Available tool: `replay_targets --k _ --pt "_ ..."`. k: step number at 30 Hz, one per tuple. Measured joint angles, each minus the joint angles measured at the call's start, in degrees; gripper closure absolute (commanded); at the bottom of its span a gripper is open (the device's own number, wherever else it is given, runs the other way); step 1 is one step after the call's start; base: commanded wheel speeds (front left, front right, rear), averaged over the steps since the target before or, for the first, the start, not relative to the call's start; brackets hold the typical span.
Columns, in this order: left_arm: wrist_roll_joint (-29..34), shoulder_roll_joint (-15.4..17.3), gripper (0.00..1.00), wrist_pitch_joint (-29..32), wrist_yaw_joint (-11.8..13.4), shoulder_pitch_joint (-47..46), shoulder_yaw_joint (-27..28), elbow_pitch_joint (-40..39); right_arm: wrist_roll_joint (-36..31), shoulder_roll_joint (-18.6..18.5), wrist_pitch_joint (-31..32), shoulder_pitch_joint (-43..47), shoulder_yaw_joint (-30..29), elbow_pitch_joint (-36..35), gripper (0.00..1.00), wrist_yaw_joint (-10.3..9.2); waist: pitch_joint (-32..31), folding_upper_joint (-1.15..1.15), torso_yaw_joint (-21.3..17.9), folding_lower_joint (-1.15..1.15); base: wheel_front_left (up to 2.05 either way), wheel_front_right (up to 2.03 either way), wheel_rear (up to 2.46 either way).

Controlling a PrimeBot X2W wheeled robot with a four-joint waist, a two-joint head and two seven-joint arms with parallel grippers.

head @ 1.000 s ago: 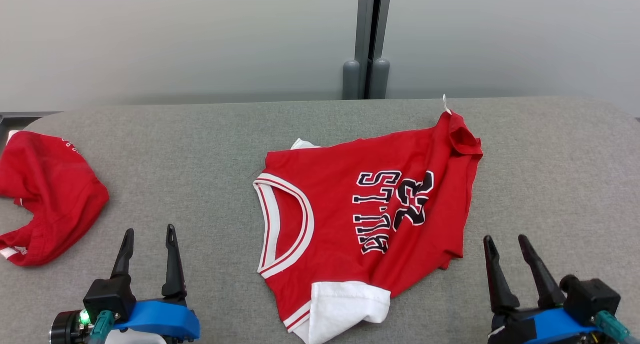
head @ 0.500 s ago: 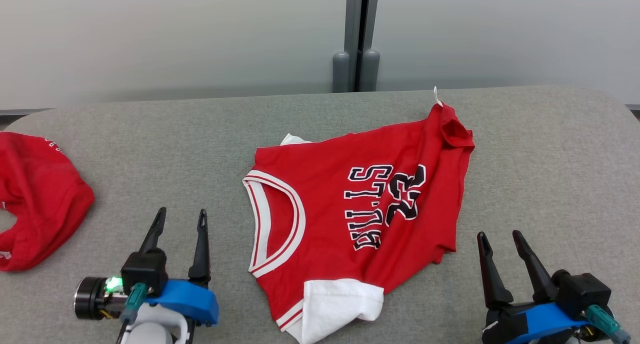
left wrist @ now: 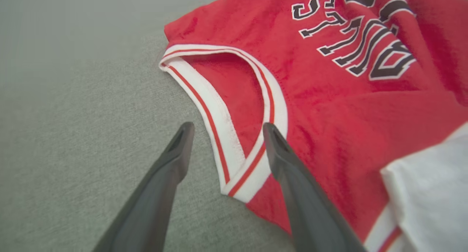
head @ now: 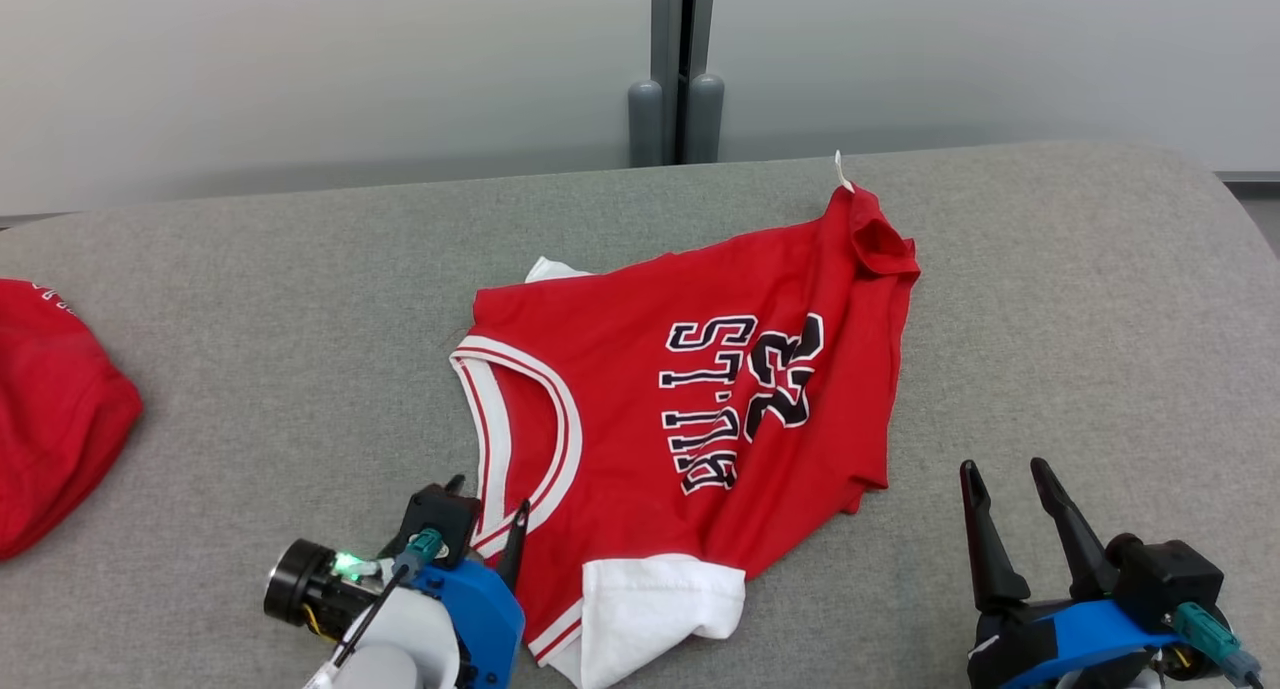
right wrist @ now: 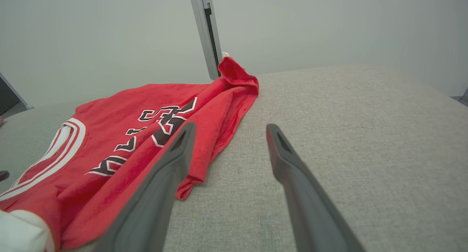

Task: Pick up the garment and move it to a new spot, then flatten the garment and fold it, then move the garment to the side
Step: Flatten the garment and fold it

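Two grippers stand wide open and empty over the table (head: pixel 1050 299), so by my reckoning the job has barely begun. The jersey (head: pixel 690 399) lies near the middle of the grey top, lettering up, with its collar (head: pixel 520 419) toward nine o'clock and its hem toward three. It is far from flat: a white flap (head: pixel 655 609) is doubled over at its six o'clock edge, the hem corner (head: pixel 880 239) is bunched at one o'clock, and creases run across the body. The left gripper (head: pixel 488 499) sits at the jersey's seven o'clock. In its wrist view the fingers straddle the lower end of the collar trim, one over bare table and the other over red fabric, though I cannot tell whether the tips touch. The right gripper (head: pixel 1003 466) hangs at about five o'clock, apart from the jersey, pointing past the hem edge. Nothing is lifted. I'd judge this to be the reach for the first pick-up; the move to a new spot, the flattening, the folding and the shift aside all remain. A second red cloth (head: pixel 50 419) lies at the table's nine o'clock edge, well apart.
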Motion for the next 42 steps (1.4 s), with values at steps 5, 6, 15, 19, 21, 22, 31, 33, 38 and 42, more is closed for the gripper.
replay_targets --k 5,6,15,19,21,22,31,33,38,42 --pt "-2.6 0.1 0.00 7.7 -0.1 1.1 -2.0 2.5 0.0 0.0 0.0 -0.3 0.0 0.4 0.00 0.00 0.5 0.00 -0.6 0.00 0.00 0.00 0.00" --pt "-2.6 0.1 0.00 8.9 -0.1 1.1 -2.5 2.5 0.0 0.0 0.0 -0.3 0.0 0.4 0.00 0.00 0.6 0.00 -0.7 0.00 0.00 0.00 0.00" --pt "-4.2 0.7 1.00 11.7 -0.1 0.8 -4.0 1.5 -0.2 0.1 0.0 -1.1 -0.3 0.7 0.00 0.00 1.0 0.00 -1.0 -0.01 0.00 0.00 0.00" --pt "-5.2 0.7 1.00 8.0 1.1 0.7 -2.5 0.2 -0.2 0.1 0.0 -1.0 -0.8 0.6 0.00 0.00 0.7 0.00 -0.1 0.00 0.00 0.00 0.00" --pt "-5.4 1.2 1.00 6.3 2.1 0.7 -1.6 -0.7 -0.5 0.1 0.0 -0.9 -0.9 0.6 0.00 0.00 0.4 0.00 0.5 0.00 0.00 0.00 0.00" --pt "-6.0 1.4 1.00 5.7 2.5 0.8 -0.8 -1.2 -0.5 0.1 0.0 -0.8 -0.9 0.6 0.00 0.00 0.2 0.00 0.9 0.00 0.00 0.00 0.00" --pt "-9.8 6.5 1.00 4.2 6.9 4.2 6.7 -6.0 -0.8 0.2 0.0 0.0 -1.1 1.6 0.00 0.00 -1.1 0.00 3.5 0.00 0.00 0.00 0.00" --pt "-10.4 7.6 1.00 4.2 7.6 5.1 8.3 -7.2 -1.0 0.2 0.0 0.0 -1.1 1.8 0.00 0.00 -1.1 0.00 3.8 0.00 0.00 0.00 0.00" --pt "-11.5 8.6 1.00 3.1 8.0 6.5 9.4 -8.8 -1.0 0.2 0.0 0.0 -0.7 2.8 0.00 0.00 -1.5 0.00 4.1 0.00 0.00 0.00 0.00" --pt "-11.3 8.1 0.00 0.1 8.6 6.7 9.1 -9.3 -1.1 0.2 0.0 0.0 -0.3 3.3 0.00 0.00 -2.1 0.00 4.1 0.00 0.00 0.00 0.00"
